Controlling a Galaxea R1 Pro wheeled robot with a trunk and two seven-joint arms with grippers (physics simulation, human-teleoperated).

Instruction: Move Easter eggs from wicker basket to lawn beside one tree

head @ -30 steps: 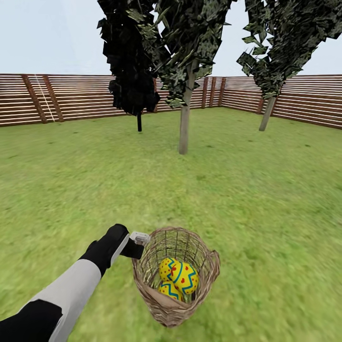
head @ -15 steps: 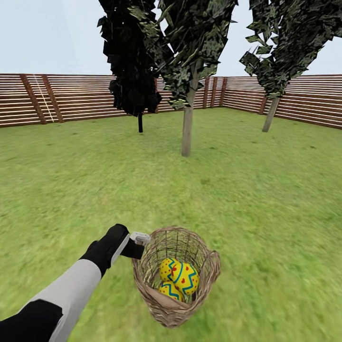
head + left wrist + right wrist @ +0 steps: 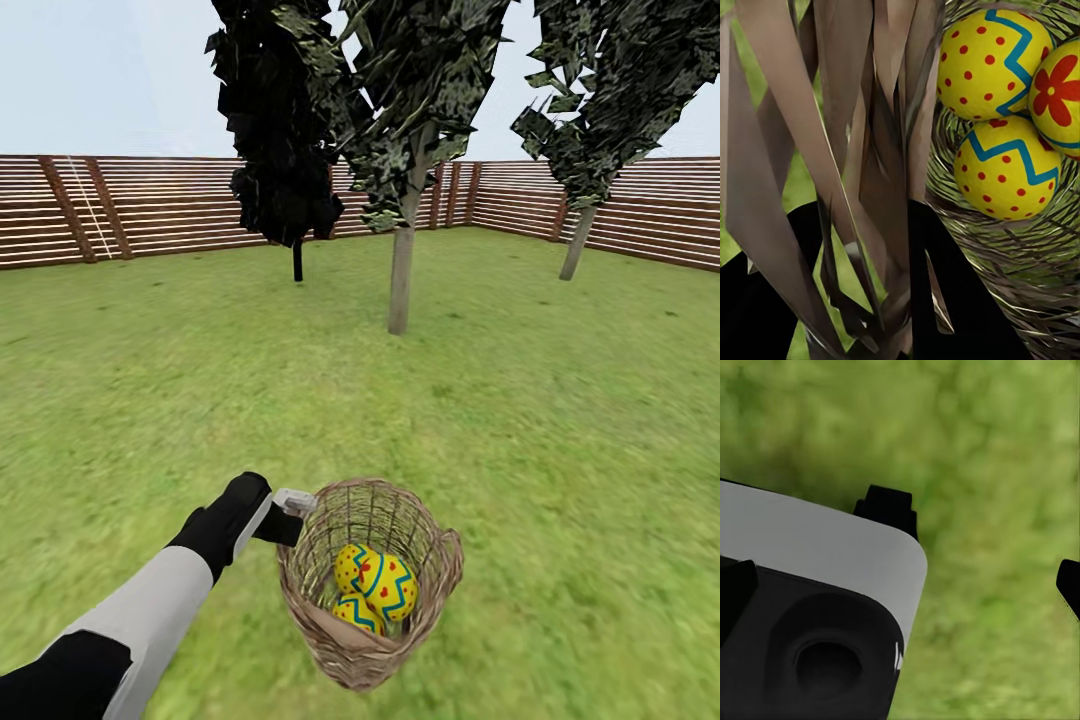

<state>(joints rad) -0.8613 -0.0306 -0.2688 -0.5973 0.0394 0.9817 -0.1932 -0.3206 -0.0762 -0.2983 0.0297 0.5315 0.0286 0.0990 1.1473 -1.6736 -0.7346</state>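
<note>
Eggs, all three, lie in the wicker basket on the lawn. The left hand grips the basket's rim. The right hand hangs open over grass.

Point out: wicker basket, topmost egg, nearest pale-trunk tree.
wicker basket [image 3: 352, 650]: head view, front woven wall below the rim.
topmost egg [image 3: 386, 586]: head view, middle of its zigzag band.
nearest pale-trunk tree [image 3: 400, 285]: head view, lower trunk.

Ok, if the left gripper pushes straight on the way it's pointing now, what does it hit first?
Most likely the wicker basket: the left gripper already sits at its rim, with wicker strands between the fingers in the wrist view. The Easter eggs lie just beyond, though depth is unclear.
</note>
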